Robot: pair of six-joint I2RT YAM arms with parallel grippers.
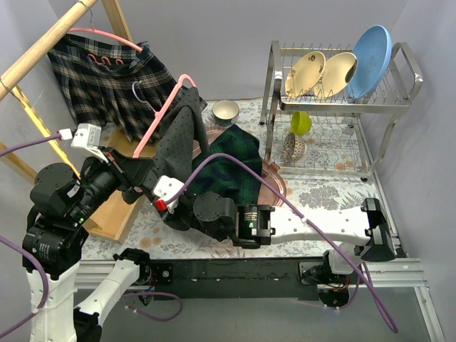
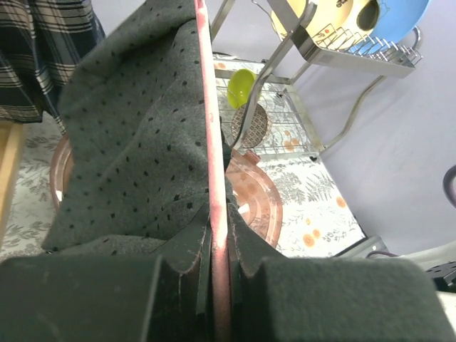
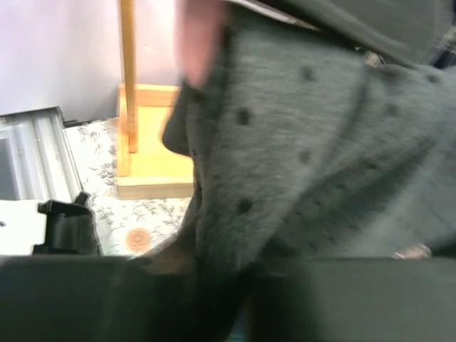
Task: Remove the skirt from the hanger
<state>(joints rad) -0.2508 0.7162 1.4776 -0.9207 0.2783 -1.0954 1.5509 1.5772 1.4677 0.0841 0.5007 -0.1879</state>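
Observation:
A pink hanger (image 1: 162,114) carries a grey skirt (image 1: 182,139) with dark dots, held up above the table's left middle. My left gripper (image 1: 142,162) is shut on the hanger's upper arm, near one end; in the left wrist view the pink bar (image 2: 211,171) runs between my closed gripper (image 2: 219,274), with the skirt (image 2: 135,142) draped to its left. My right gripper (image 1: 165,208) is at the skirt's lower hem and is shut on it. The right wrist view is blurred, with the skirt (image 3: 299,142) filling it and its hem pinched in the gripper (image 3: 235,274).
A wooden clothes rack (image 1: 43,46) at the left holds a plaid skirt (image 1: 107,82) on another pink hanger. A dark green plaid cloth (image 1: 234,167) lies on a pink tray (image 1: 276,184). A bowl (image 1: 225,110) and a dish rack (image 1: 335,96) with plates stand behind.

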